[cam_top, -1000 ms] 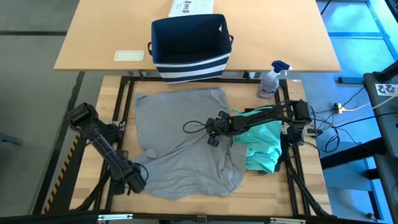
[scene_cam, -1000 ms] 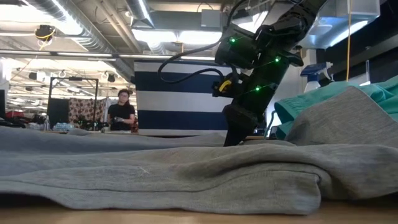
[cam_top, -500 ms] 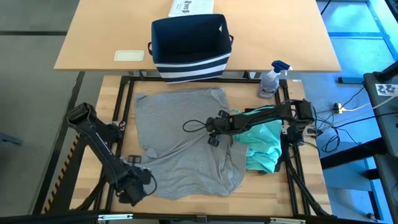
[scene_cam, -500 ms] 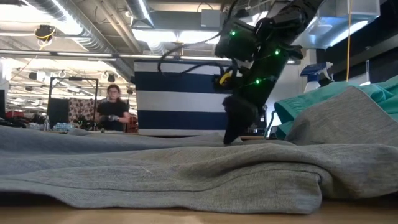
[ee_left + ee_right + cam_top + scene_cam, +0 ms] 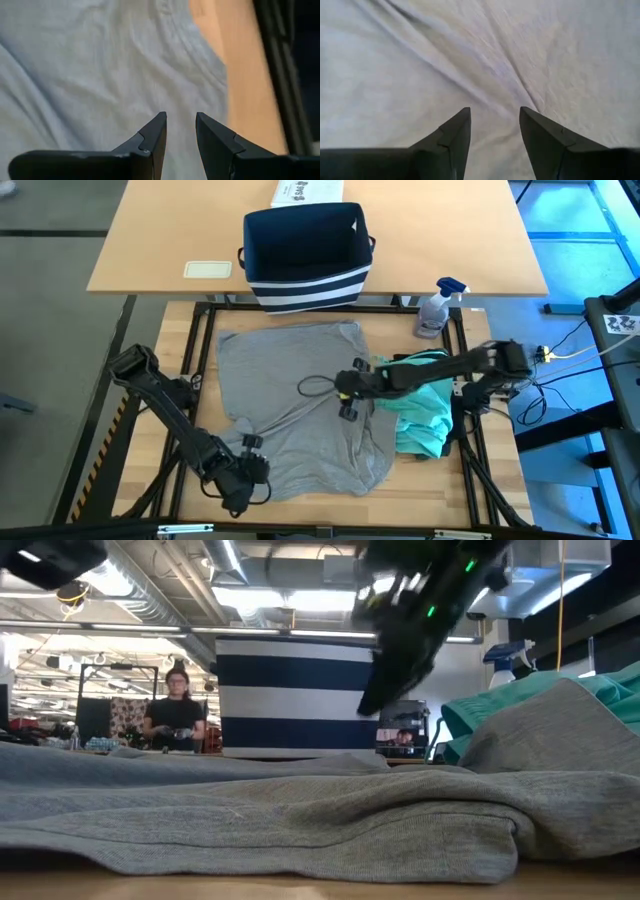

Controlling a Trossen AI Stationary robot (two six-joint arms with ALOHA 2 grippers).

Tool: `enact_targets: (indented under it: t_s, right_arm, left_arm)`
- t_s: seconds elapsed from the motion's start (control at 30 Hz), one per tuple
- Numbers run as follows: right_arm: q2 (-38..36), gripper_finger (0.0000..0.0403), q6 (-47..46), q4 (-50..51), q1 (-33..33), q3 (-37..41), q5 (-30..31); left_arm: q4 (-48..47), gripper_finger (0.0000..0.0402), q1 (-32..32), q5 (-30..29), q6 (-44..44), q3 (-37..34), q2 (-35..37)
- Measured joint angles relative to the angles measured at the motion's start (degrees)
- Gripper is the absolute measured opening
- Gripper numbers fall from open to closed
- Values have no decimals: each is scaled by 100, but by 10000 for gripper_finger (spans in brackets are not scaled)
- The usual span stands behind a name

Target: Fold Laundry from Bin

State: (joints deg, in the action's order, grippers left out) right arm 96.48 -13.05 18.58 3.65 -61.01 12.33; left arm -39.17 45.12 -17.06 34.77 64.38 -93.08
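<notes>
Hiding teal piece [image 5: 425, 418] partly: right arm [image 5: 430, 372]

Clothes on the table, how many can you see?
2. A grey T-shirt is spread across the middle, and a teal piece is bunched at its right edge. More may hide inside the bin.

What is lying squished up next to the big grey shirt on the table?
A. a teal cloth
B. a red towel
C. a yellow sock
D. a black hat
A: a crumpled teal cloth lies against the right edge of the spread grey T-shirt on the table, partly under the right arm.
</notes>
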Motion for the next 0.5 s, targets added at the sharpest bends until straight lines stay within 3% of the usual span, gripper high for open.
enact_targets:
  t_s: [0.17,0.5]
  right_arm:
    - [-546,170,-286,480,877,-9,739]
    - [-799,170,-2984,2684,2579,-11,1227]
  left_arm:
    - [-43,100,-62,-626,-296,-15,-13]
    - [-12,100,-284,-1669,-364,-15,-15]
